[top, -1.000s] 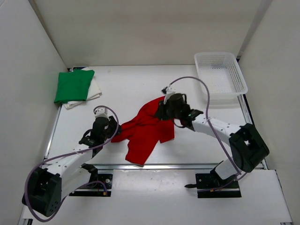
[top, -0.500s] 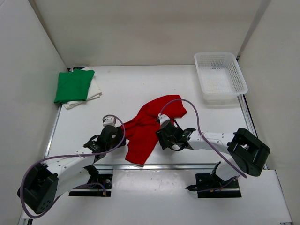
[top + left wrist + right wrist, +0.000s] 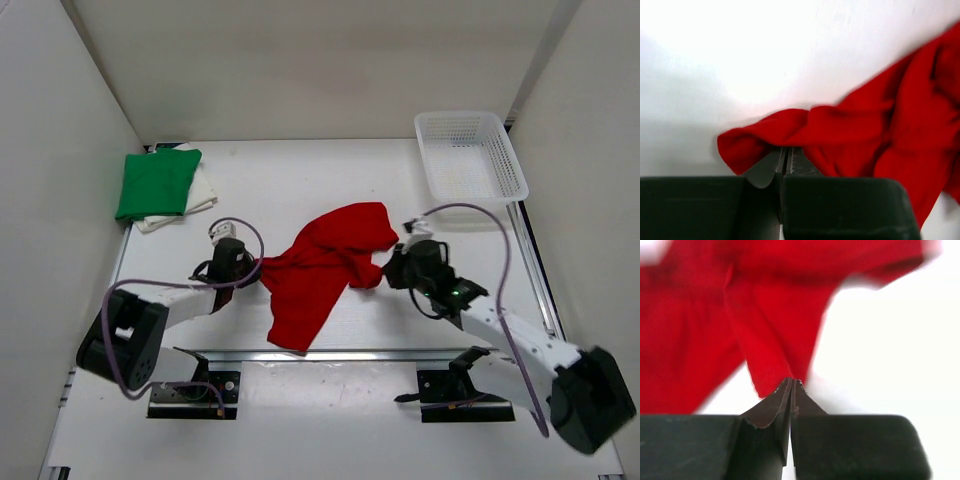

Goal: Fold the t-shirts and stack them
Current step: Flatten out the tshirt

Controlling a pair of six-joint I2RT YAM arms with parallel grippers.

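Note:
The red t-shirt [image 3: 320,270] lies crumpled mid-table, one end trailing toward the near edge. My left gripper [image 3: 254,270] is shut on its left edge; in the left wrist view the red cloth [image 3: 880,130] drapes over the closed tips of the left gripper [image 3: 786,151]. At the shirt's right edge my right gripper [image 3: 388,272] is shut on a corner; the right wrist view shows that red corner [image 3: 775,355] running into the right gripper [image 3: 792,383]. The green t-shirt [image 3: 158,182] lies folded on the white t-shirt [image 3: 205,192] at the back left.
A white mesh basket [image 3: 470,165] stands at the back right corner. White walls close in the table on the left, back and right. A metal rail [image 3: 350,352] runs along the near edge in front of the arm bases.
My right gripper swung from the shirt's near middle out to its right edge and shut. The left gripper lowered at the left edge and shut. The shirt now stretches wider between them.

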